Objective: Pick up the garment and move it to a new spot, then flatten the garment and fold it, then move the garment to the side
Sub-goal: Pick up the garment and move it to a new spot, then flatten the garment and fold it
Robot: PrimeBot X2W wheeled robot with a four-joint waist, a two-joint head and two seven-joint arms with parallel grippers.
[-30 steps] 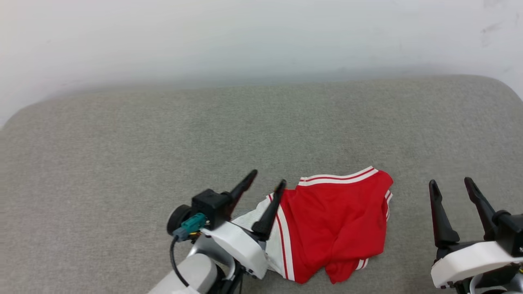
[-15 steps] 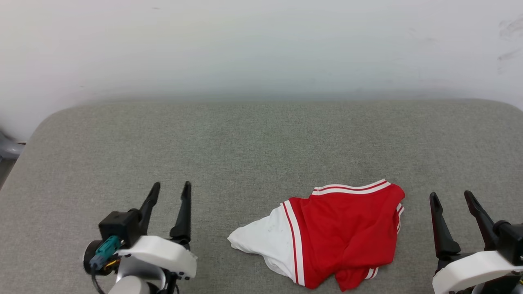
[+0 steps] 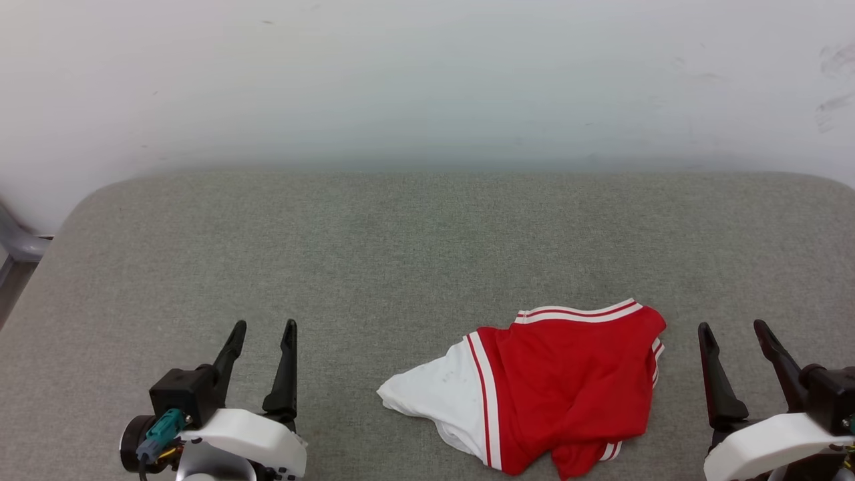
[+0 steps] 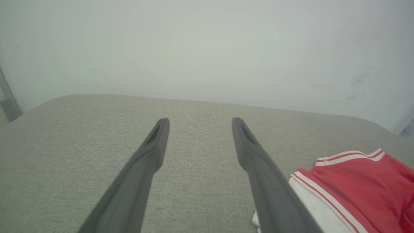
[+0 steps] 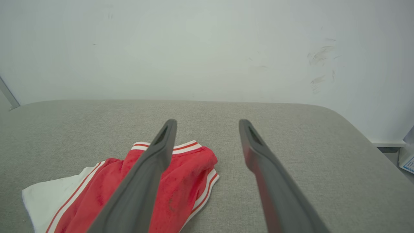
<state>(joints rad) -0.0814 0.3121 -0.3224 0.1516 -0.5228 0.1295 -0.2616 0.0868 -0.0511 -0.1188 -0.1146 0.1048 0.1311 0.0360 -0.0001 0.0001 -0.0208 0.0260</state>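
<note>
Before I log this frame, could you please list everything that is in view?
garment: one, red with a white sleeve and red-white striped trim, crumpled on the surface, front, right of centre
padded surface: one, grey fabric, spanning the scene under the garment
wall: one, white with faint scuffs at the right, behind the surface
metal bar: one, grey, past the surface's left edge
pale object: one, white with blue, past the surface's right edge, too cropped to identify
left fingers: two, black, lower left, apart, holding nothing
right fingers: two, black, lower right, apart, holding nothing, beside the garment
</note>
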